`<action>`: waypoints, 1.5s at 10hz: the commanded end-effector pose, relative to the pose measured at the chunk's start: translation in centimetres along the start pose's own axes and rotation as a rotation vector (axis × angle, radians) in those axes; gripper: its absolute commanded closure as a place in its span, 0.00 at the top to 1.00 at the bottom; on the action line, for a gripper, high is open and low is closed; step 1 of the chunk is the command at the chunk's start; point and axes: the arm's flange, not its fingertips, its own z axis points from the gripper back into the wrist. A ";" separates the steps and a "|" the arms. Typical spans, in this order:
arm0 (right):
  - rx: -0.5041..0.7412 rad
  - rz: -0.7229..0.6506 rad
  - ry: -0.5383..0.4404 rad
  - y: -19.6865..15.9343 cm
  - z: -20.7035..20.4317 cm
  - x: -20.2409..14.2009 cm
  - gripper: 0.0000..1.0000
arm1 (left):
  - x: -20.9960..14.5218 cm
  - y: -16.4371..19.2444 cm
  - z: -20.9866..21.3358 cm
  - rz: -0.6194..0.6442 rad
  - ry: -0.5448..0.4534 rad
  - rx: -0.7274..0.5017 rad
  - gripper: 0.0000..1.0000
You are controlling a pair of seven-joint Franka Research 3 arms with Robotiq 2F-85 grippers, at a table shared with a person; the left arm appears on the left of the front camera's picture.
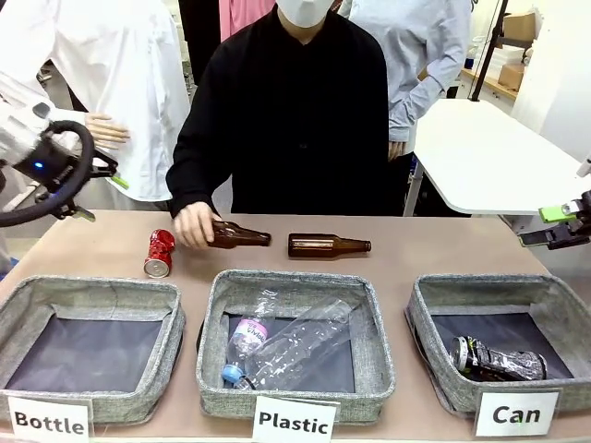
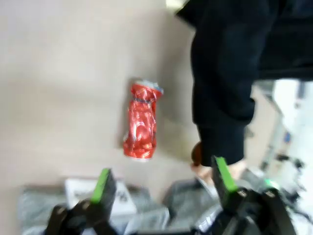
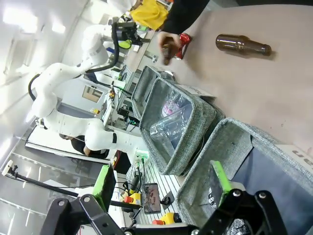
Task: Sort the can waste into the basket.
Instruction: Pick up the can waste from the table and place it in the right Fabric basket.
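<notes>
The red can lies dented on the table at the back left, beside the person's hand; the left wrist view has this red can below and ahead of my open fingers. The dark can with a silver top lies inside the grey basket signed "Can" at the front right. My left gripper hangs open in the air at the far left, above and apart from the red can. My right gripper is open at the right edge, above the Can basket.
The person's hand rests on a brown glass bottle; a second brown bottle lies mid-table. The middle basket signed "Plastic" holds clear plastic bottles. The left basket signed "Bottle" shows a bare dark floor.
</notes>
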 end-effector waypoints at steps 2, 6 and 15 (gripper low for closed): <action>0.004 0.023 -0.003 0.2 0.1 0.0 1.00 | -2.9 7.3 12.3 -0.075 0.096 -0.238 1.00; 0.004 0.023 -0.003 0.2 0.1 0.0 1.00 | -9.3 22.4 20.7 -0.171 0.071 -0.607 1.00; 0.004 0.023 -0.003 0.2 0.1 0.0 1.00 | -8.2 24.4 19.1 -0.112 0.124 -0.591 1.00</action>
